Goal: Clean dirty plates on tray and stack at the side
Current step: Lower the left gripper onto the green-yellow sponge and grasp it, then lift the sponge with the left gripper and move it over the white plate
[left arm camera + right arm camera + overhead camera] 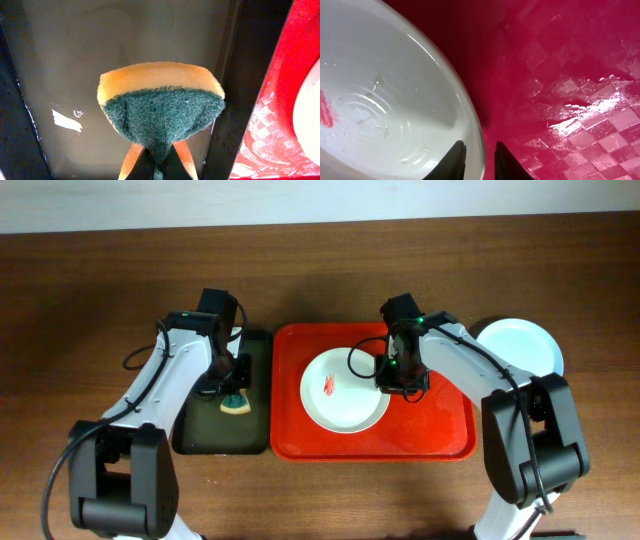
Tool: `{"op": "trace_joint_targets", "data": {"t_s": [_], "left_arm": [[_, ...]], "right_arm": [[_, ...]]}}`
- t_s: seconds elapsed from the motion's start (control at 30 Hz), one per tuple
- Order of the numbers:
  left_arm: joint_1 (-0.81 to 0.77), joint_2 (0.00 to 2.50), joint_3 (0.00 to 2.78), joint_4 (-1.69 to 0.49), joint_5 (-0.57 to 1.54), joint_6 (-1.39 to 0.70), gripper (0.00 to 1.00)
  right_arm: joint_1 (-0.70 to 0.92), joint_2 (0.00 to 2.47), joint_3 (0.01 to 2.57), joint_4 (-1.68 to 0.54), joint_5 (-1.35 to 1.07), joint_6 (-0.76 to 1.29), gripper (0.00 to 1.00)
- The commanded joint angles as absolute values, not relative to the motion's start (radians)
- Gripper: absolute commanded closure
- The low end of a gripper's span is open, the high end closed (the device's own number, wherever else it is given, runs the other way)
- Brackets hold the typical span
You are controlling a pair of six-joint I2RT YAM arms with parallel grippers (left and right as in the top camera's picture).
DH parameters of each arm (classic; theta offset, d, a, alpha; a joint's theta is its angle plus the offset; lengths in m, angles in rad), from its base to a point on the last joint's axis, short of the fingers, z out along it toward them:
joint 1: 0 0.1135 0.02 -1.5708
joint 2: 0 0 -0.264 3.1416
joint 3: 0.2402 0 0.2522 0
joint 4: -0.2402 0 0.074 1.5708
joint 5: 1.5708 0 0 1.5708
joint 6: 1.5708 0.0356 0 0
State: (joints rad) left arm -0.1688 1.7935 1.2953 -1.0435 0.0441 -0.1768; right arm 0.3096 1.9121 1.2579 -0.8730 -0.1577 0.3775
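Brown wood-grain table [100,280] fills the overhead view, with a pale wall strip along the top edge. At centre frame a round, shallow white plate [345,405] lies on the left half of the red tray [440,430]. It is glossy and faintly ringed inside, with a small red smear [329,385] left of its middle. That tray is bright plastic, rectangular with rounded corners and a raised rim; its floor carries an embossed checker pattern that glints wet in the right wrist view. A second pale plate [520,345] rests on the bare table at upper right, just off the tray's corner.

The right gripper [479,145] sits at the white plate's right edge, its two dark fingers narrowly apart astride the rim, one over the bowl and one outside; whether they press on it I cannot tell.

Left of the red tray and beside it lies a narrower dark green tray [255,430], its floor shiny. Above it the left gripper [157,167] is clamped on a sponge [160,110], yellow-orange foam backed with coarse green scouring fibre, pinched into a wedge.
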Motion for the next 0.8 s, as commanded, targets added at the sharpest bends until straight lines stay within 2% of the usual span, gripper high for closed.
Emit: {"op": "trace_joint_targets", "data": {"t_s": [0.0,0.07,0.2,0.43,0.57,0.6,0.63,0.77], "left_arm": [[-0.171,1.784,1.291,-1.042,0.036,-0.185,1.0],[-0.171,1.784,1.291,-1.042,0.036,-0.185,1.0],[-0.171,1.784,1.291,-1.034,0.036,-0.185,1.0],[-0.171,1.784,1.291,-1.022,0.036,-0.147,1.0],[-0.171,1.784,1.294,-1.019,0.038,-0.147,1.0],[-0.171,1.784,1.302,-1.028,0.038,-0.147,1.0],[-0.171,1.784,1.308,-1.032,0.038,-0.147,1.0],[-0.171,1.784,1.312,-1.032,0.037,-0.155,1.0]], "right_arm": [[0.314,1.905,1.233,-0.855,-0.145,0.376,0.79],[0.313,1.905,1.232,-0.855,-0.145,0.376,0.88],[0.315,1.905,1.232,-0.855,-0.185,0.376,0.96],[0.315,1.905,1.232,-0.859,-0.219,0.375,0.96],[0.315,1.905,1.232,-0.87,-0.321,0.375,0.95],[0.315,1.905,1.232,-0.874,-0.313,0.375,0.79],[0.314,1.905,1.232,-0.867,-0.286,0.375,0.72],[0.315,1.905,1.228,-0.817,-0.232,0.377,0.8]]}}
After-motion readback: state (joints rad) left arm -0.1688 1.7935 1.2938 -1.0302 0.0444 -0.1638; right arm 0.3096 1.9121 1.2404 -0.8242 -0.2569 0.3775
